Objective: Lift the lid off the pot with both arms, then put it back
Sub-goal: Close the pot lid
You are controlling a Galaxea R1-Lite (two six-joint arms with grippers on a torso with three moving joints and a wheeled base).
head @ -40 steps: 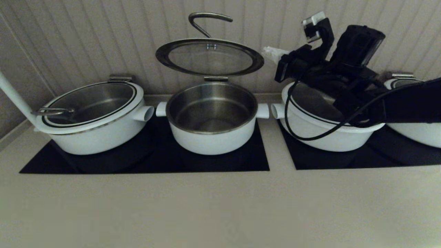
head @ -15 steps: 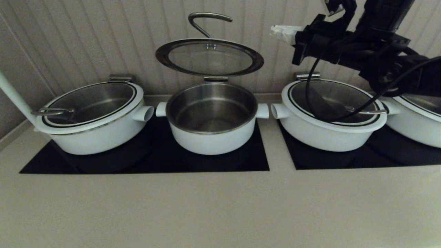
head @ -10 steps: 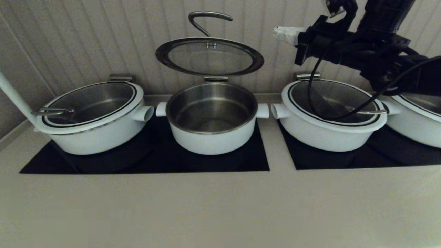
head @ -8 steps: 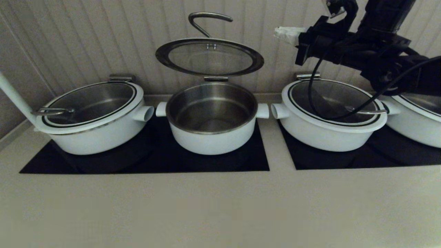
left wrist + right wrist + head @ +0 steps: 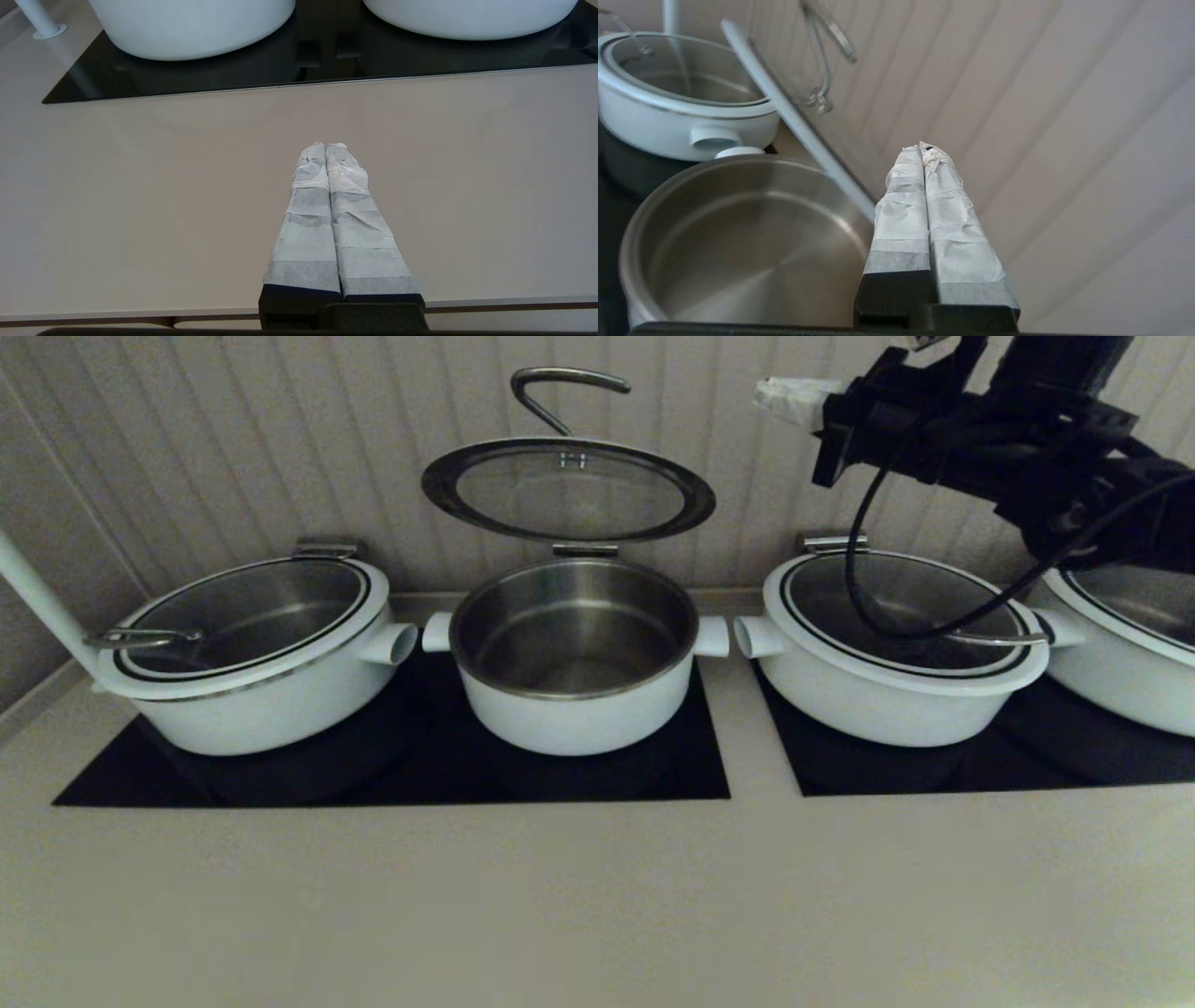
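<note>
The pot [image 5: 574, 658] stands open on the right half of the left black hob, steel inside showing; it also shows in the right wrist view [image 5: 738, 242]. Its glass lid [image 5: 568, 490] stands tilted up behind it against the ribbed wall, curved steel handle [image 5: 560, 394] on top; the lid's white rim shows in the right wrist view [image 5: 798, 126]. My right gripper [image 5: 770, 394] is shut and empty, high up to the right of the lid, apart from it, pointing left; it shows in its own view [image 5: 923, 148]. My left gripper [image 5: 326, 145] is shut and empty, low over the bare counter in front of the hob.
A wider white pot with lid [image 5: 247, 649] stands left of the pot, another [image 5: 901, 644] right of it under my right arm, and a third [image 5: 1134, 644] at the far right. A white post [image 5: 37, 597] rises at the far left. The ribbed wall [image 5: 233, 439] is close behind.
My right arm has risen from over the right-hand pot to the height of the lid's top and drifted slightly right and up. The lid and the pot have not moved.
</note>
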